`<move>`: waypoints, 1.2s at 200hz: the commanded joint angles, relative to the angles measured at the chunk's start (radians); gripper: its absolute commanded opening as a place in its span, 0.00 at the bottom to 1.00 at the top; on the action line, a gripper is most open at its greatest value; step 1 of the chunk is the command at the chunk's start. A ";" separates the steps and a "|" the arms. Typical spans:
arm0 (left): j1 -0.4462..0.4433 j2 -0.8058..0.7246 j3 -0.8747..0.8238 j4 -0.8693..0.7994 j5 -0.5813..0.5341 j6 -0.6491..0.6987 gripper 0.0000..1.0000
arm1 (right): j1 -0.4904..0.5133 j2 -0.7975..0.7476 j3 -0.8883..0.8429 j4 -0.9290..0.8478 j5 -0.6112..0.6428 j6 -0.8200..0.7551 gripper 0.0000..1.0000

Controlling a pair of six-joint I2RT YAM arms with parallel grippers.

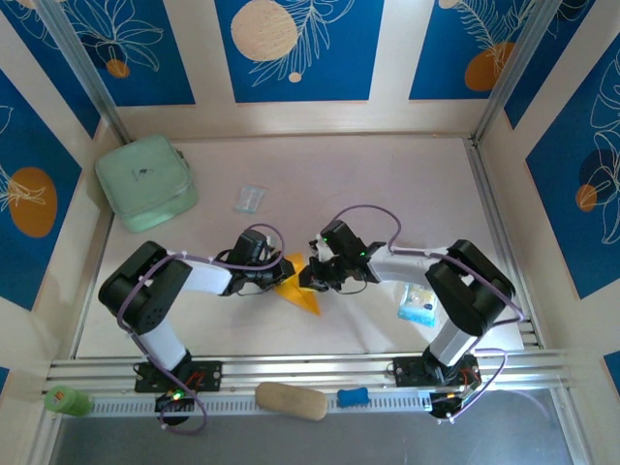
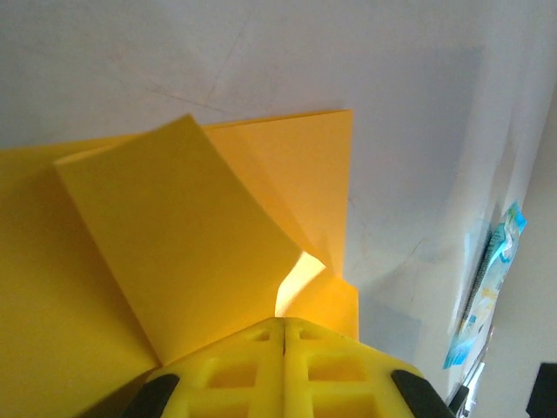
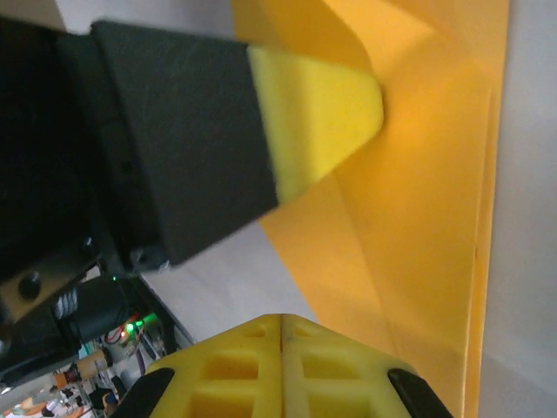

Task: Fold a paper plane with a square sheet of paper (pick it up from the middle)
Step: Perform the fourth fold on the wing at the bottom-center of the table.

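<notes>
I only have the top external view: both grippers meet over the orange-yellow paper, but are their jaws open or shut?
Observer: In the left wrist view the left gripper is shut, with no gap at its tips.
Operator: And the right?
Observer: The right gripper is shut too, beside the square sheet of paper.
Operator: Is the sheet flat?
Observer: No; the left wrist view shows a folded flap standing up off it.

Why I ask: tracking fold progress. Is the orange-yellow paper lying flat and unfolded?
No: in the left wrist view the paper has a flap folded over itself.
</notes>
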 commanded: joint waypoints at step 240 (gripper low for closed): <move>0.074 -0.006 0.068 -0.281 0.009 0.196 0.01 | 0.021 0.073 -0.164 -0.024 0.032 0.018 0.00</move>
